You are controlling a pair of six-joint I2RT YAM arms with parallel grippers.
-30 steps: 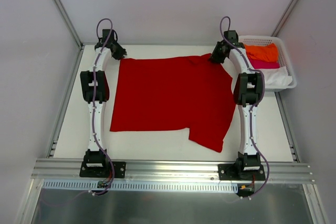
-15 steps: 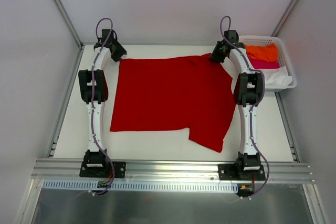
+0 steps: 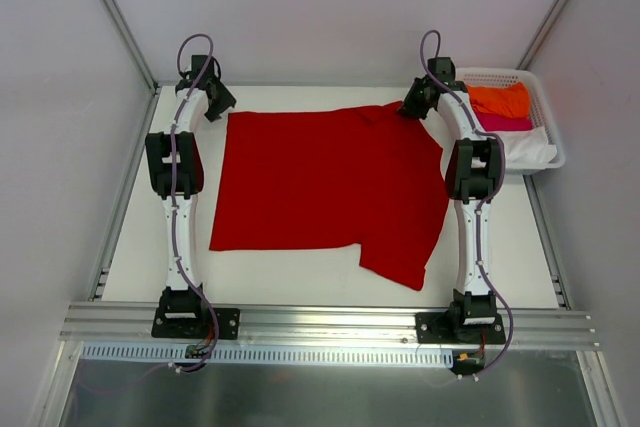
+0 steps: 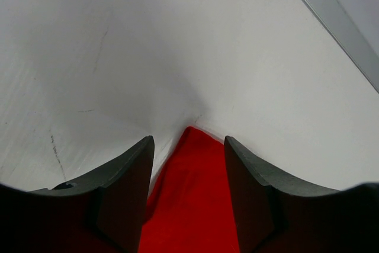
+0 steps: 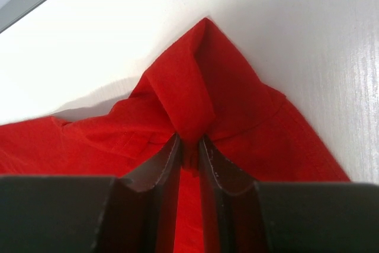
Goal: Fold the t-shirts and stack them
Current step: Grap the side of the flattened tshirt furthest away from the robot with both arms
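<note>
From above, the deep red t-shirt (image 3: pixel 325 192) lies spread flat across the middle of the white surface (image 3: pixel 300 282), one short sleeve hanging toward the near edge on the right side. The left fingers (image 3: pixel 222 105) sit at the shirt's far left corner, and the right fingers (image 3: pixel 410 109) at its far right corner; both arms run along the shirt's side edges without covering it. At the far right corner of the surface stands a white lattice basket (image 3: pixel 547 115) holding an orange t-shirt (image 3: pixel 500 99), a magenta t-shirt (image 3: pixel 505 123) and a white t-shirt (image 3: pixel 525 149), well apart from the red one. The left wrist camera shows the left fingers (image 4: pixel 127 188) standing apart, open, with the pointed corner of the red t-shirt (image 4: pixel 195 205) lying loose on the surface between them, and a grey frame strip (image 4: pixel 337 22) crossing the upper right. The right wrist camera shows the right fingers (image 5: pixel 163 167) closed tight on a bunched fold of the red t-shirt (image 5: pixel 195 87), the cloth puckering into creases around the pinch, with bare surface (image 5: pixel 296 28) beyond.
</note>
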